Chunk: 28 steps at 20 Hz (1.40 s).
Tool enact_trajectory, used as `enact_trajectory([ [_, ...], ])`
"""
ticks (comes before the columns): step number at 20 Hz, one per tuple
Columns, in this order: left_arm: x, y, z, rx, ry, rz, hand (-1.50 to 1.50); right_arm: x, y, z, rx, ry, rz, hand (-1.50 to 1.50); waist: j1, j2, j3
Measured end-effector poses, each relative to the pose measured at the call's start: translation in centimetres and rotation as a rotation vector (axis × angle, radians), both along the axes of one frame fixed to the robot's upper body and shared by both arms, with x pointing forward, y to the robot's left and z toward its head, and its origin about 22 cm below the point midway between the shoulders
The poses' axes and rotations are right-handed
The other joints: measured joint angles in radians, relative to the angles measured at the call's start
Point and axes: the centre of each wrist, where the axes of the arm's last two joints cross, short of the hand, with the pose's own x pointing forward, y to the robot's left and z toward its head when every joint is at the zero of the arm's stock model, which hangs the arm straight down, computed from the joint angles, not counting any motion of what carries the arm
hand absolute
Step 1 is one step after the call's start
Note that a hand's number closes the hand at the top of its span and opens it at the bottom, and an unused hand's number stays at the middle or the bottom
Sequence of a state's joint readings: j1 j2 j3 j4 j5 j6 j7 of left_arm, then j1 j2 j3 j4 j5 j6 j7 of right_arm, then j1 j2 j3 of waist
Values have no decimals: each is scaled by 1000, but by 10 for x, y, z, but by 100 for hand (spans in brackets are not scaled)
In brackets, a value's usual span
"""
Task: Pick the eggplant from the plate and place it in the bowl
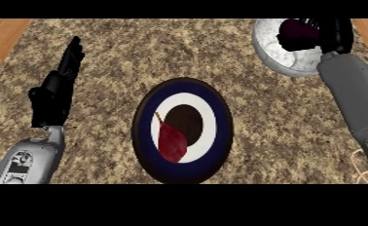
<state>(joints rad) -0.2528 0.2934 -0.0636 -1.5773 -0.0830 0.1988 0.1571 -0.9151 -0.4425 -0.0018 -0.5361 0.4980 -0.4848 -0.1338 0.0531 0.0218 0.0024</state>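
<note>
one eggplant point(296, 29) in right hand point(327, 35) – over one bowl point(277, 49).

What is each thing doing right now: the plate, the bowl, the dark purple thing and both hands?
Plate: flat on the counter, with a dark red leaf-like shape on it.
Bowl: upright, far right.
Eggplant: held over the bowl.
Right robot hand: curled round the eggplant.
Left robot hand: open, resting.

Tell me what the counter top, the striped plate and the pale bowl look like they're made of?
The counter top looks like speckled brown granite, matte and mottled. The plate seems glazed ceramic, with smooth navy and white rings. The bowl looks like marbled grey-white stone or ceramic, though that is uncertain.
</note>
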Motion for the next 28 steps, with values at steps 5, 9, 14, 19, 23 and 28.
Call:
enact_trajectory([
  [5, 4, -8, 4, -4, -14, -18, 0, 1, -10, -16, 105, 92, 24, -150, 18, 10, 1],
  [9, 7, -10, 8, -1, -16, -25, 0, 3, -14, -17, 198, 98, 97, -150, 24, 13, 2],
  [14, 5, -7, 9, -6, -11, -22, 0, 3, -21, -18, 311, 32, 151, -150, 27, 12, 2],
  [19, 4, -2, 9, 0, -8, -9, 0, -2, -49, -9, 397, -20, 158, -150, 14, 7, 2],
  [23, 0, -5, 6, -1, -1, -5, 0, -13, -80, -7, 485, -32, 181, -150, 1, 1, 1],
  [28, 1, 3, 6, -2, 5, 9, 0, -37, -121, -14, 572, -44, 225, -150, -13, -3, 1],
])
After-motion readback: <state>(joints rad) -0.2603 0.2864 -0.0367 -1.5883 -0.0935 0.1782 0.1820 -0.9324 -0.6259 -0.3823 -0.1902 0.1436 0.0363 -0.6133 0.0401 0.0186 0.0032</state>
